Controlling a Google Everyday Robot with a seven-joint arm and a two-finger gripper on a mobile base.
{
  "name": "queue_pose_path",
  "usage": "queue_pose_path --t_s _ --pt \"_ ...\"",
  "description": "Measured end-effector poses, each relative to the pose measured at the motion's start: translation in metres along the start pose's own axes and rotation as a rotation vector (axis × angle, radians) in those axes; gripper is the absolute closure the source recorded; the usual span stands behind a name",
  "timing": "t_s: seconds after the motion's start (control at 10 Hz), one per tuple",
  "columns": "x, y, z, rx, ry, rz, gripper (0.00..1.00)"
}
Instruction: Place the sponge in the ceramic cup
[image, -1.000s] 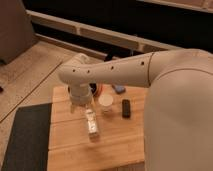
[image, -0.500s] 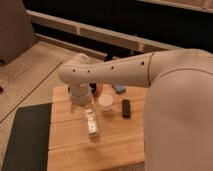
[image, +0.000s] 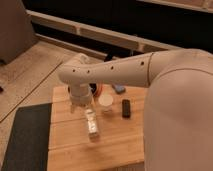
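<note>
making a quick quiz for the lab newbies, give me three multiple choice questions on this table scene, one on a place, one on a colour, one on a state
1. Where is the gripper?
A) over the left part of the table, by the bowl
B) down at the floor
C) up by the far wall

2. What colour is the block right of the cup?
A) black
B) red
C) white

3. What state is the sponge in?
A) inside the cup
B) lying on the table
C) lifted in the air

Answers:
1 A, the arm ends over the table's left part, right beside the bowl.
2 A, the block shows black against the pale wood.
3 B, the sponge lies on the wood behind the cup, apart from the gripper.
</note>
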Motion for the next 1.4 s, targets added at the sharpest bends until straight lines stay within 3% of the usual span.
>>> queue_pose_path --t_s 0.1,0.3,0.5,0.6,0.7,0.9,1.4 --pt "-0.008 0.005 0.003 -0.032 -0.007 -0.008 0.35" --pt "-0.044 0.006 0.008 -0.153 -0.063 -0.034 0.35" --pt "-0.075 -0.017 0.009 -0.225 -0.128 -0.053 0.35" --pt "-0.086 -0.036 0.01 -0.244 -0.148 -0.059 0.35" --pt "-0.09 -0.05 0.011 -0.245 -0.153 -0.066 0.35" --pt "-0.093 -0.077 0.011 -0.191 -0.147 -0.116 0.35" --pt "-0.092 -0.078 0.013 -0.186 -0.145 -0.12 0.35"
